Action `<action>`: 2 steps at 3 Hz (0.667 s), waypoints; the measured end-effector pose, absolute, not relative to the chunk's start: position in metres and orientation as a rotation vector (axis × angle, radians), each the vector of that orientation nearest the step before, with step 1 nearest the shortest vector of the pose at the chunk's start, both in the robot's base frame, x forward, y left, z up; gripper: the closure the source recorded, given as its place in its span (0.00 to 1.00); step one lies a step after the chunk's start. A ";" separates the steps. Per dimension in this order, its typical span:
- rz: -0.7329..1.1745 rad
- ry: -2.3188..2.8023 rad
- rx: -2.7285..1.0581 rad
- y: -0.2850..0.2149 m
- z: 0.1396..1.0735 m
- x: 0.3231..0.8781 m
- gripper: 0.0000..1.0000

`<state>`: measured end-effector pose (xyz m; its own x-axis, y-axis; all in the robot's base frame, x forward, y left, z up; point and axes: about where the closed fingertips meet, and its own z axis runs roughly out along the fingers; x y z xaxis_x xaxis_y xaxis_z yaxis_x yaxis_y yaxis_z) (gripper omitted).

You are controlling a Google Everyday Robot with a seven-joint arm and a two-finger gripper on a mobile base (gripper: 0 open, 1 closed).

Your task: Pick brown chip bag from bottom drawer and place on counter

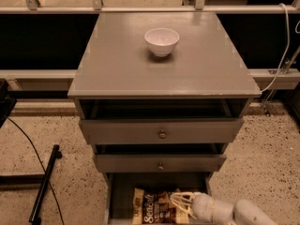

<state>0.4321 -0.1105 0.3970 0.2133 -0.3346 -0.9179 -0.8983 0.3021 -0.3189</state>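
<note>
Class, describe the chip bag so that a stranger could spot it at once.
Find the grey cabinet, then its open bottom drawer. The bag lies inside, the tool at its right end. It is dark brown with white lettering, unlike the white bowl on top.

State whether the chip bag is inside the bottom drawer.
Inside: the brown chip bag lies on the bottom drawer floor, the gripper at its right end.

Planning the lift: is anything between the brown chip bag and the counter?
Yes. The middle drawer and top drawer, both partly out, project between the bottom drawer and the counter. A white bowl sits mid-counter. The gripper is at the brown chip bag.
</note>
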 end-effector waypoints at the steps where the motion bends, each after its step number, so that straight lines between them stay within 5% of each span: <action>1: 0.585 1.442 -1.332 -0.105 0.353 0.454 0.35; 2: 0.570 1.507 -1.420 -0.096 0.305 0.475 0.04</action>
<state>0.4746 -0.0959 0.3049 0.1302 -0.4950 -0.8591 -0.9395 0.2154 -0.2665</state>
